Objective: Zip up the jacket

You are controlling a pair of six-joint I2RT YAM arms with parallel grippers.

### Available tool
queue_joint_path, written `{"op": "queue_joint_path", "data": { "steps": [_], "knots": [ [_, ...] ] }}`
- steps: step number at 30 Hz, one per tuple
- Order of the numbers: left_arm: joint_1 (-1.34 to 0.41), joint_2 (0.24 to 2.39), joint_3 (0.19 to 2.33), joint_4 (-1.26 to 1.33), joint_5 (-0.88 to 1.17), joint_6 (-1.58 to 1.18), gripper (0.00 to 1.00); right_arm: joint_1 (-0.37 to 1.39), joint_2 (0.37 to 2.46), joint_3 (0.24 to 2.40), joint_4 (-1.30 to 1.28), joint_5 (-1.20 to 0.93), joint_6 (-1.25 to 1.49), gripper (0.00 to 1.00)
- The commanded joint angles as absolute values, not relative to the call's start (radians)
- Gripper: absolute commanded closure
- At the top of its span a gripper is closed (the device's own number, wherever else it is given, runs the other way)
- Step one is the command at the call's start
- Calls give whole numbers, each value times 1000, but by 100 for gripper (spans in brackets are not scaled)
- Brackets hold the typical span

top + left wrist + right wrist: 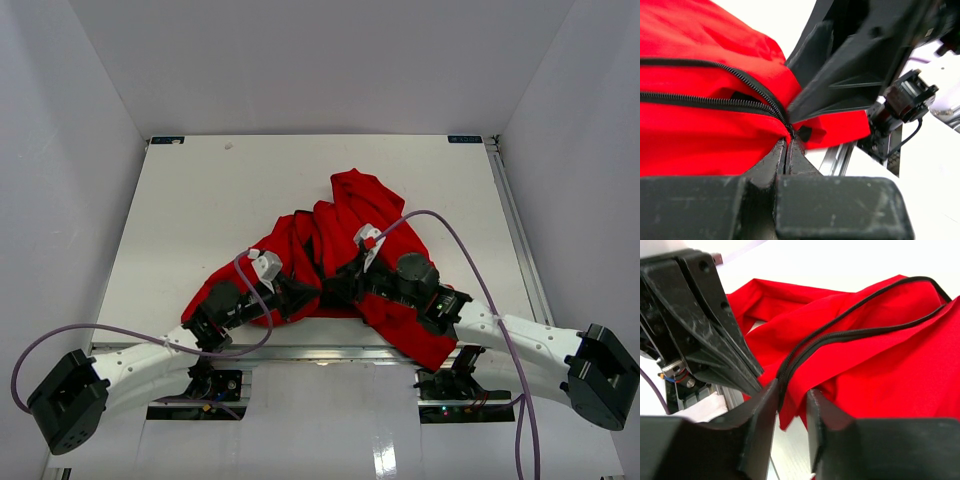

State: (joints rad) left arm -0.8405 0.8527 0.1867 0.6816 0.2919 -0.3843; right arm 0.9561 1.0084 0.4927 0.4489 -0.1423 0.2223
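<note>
The red jacket (350, 215) lies crumpled near the table's front edge, between both arms. In the left wrist view its dark zipper (715, 102) runs as two tracks that meet right at my left gripper (788, 146), which is shut on the zipper's lower end; that gripper (302, 291) sits at the jacket's near hem. My right gripper (791, 399) stands open, with a loose corner of the jacket (890, 365) and the zipper (850, 335) hanging between its fingers, unclamped. From above, the right gripper (340, 285) is close beside the left one.
The white table (200, 200) is bordered by a metal rail (320, 352) at its front edge and by grey walls on three sides. A purple cable (460, 245) loops over the right arm. The two grippers nearly touch.
</note>
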Motion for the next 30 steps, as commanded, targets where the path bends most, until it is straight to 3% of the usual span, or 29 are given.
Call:
{"op": "queue_joint_path", "data": {
  "steps": [1,10,18,27,30],
  "knots": [
    [-847,885,230,627,308,-413,100,980,975,493,407,-98,191,59],
    [-804,921,319,514,372,-449,100,1007,774,494,224,23,45,39],
    [-711,892,342,438,464,-481,100,1055,869,710,3,256,-150,33],
    [-675,922,359,455,555,-496,100,1440,814,472,441,490,-687,35],
    [-670,932,358,465,566,-498,100,1553,874,506,402,613,-728,35]
  ]
}}
